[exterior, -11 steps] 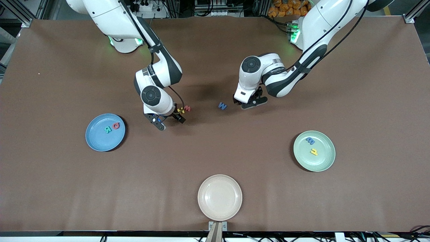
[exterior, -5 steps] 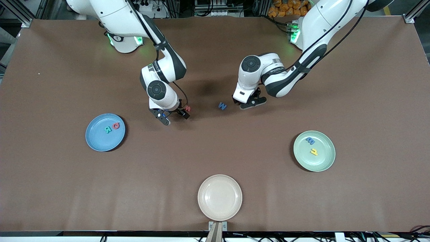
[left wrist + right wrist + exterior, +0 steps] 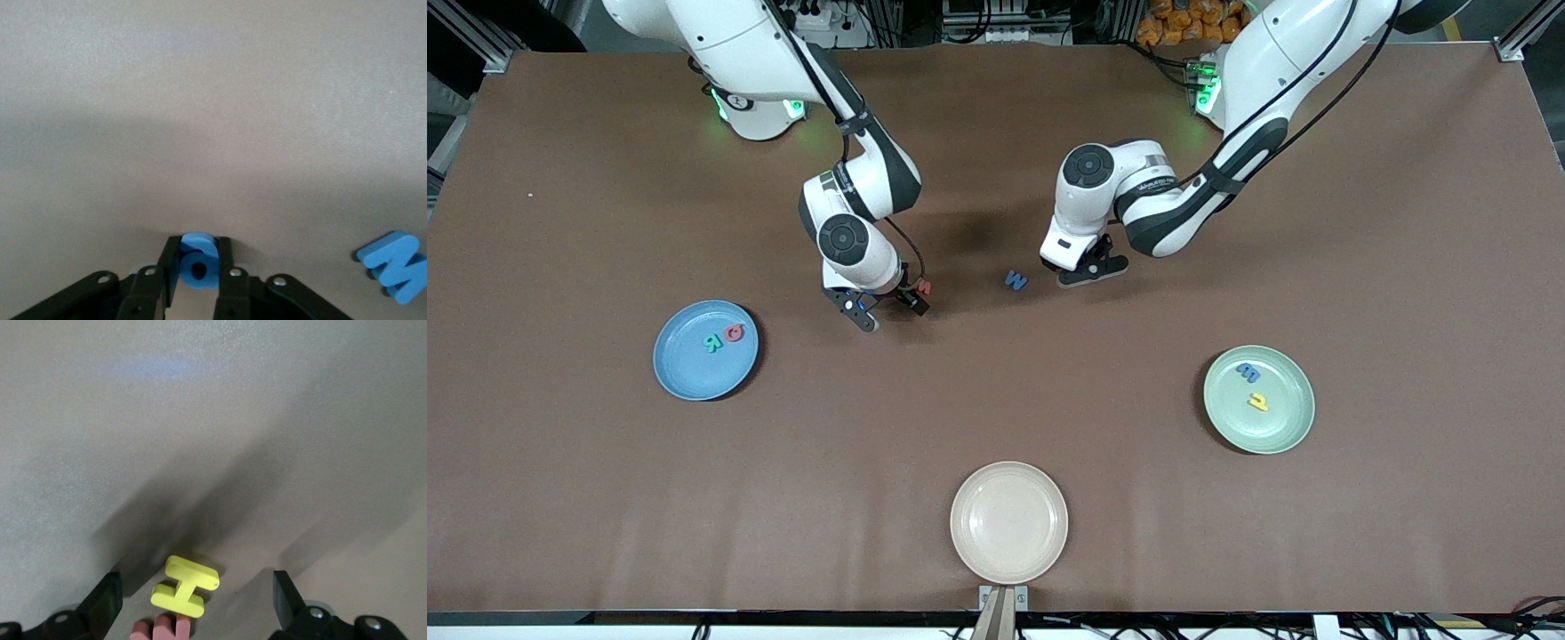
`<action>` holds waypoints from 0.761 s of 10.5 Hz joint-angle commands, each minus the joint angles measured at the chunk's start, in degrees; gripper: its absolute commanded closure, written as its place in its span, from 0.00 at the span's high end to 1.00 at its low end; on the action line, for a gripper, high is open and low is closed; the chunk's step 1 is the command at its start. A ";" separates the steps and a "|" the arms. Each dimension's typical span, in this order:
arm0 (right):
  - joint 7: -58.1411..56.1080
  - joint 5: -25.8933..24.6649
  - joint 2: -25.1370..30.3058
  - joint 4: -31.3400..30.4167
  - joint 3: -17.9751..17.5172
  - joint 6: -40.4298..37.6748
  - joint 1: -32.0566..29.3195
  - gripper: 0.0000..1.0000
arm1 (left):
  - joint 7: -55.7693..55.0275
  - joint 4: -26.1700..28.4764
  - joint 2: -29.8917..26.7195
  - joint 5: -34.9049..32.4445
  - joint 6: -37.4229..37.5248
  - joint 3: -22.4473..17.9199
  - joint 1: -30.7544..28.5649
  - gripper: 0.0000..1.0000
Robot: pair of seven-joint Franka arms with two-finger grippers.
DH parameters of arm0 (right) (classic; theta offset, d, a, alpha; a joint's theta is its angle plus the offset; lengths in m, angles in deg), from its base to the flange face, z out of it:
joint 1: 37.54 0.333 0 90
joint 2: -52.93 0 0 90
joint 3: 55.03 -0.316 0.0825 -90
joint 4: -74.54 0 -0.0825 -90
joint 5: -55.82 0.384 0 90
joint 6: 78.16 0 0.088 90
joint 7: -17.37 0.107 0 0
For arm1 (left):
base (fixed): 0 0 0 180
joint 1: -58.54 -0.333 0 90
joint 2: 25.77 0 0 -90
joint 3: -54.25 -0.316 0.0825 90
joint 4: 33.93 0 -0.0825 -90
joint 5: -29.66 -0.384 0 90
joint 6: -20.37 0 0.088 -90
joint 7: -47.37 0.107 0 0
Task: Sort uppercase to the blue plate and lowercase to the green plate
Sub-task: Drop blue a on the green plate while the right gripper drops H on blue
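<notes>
Right gripper (image 3: 887,309) has dropped, fingers spread, straddling yellow H (image 3: 185,586) beside red w (image 3: 924,287) | left gripper (image 3: 197,267) clamping blue a (image 3: 198,261) beside blue W (image 3: 1016,280) | both mid-table, plates pending

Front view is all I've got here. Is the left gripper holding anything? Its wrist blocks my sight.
Observer: Yes. The left wrist view shows the left gripper shut on a blue a.
Operator: And the yellow H? I can't find it.
Observer: It lies on the table under the right gripper, between its open fingers. Neither finger touches it.
Operator: Anything crowding it?
Observer: The red w sits right beside it, at the edge of the right wrist view.
</notes>
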 commanded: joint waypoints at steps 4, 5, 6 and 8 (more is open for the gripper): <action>-0.25 0.75 0.01 -0.65 0.11 1.05 0.40 0.63 | 2.86 -2.50 -2.09 -2.94 0.26 0.16 -3.04 0.00; -0.25 0.75 0.01 -0.82 0.11 1.22 0.40 0.55 | 6.28 -2.60 -4.11 -2.85 0.35 0.33 -5.58 0.00; -0.25 0.75 -0.08 -0.82 0.11 1.22 0.40 0.46 | 9.97 -2.77 -5.26 -2.68 0.35 0.42 -7.87 0.00; 0.19 0.75 -0.08 -0.74 0.11 1.05 0.40 0.38 | 18.75 -3.74 -6.24 -1.89 0.43 0.42 -13.31 0.00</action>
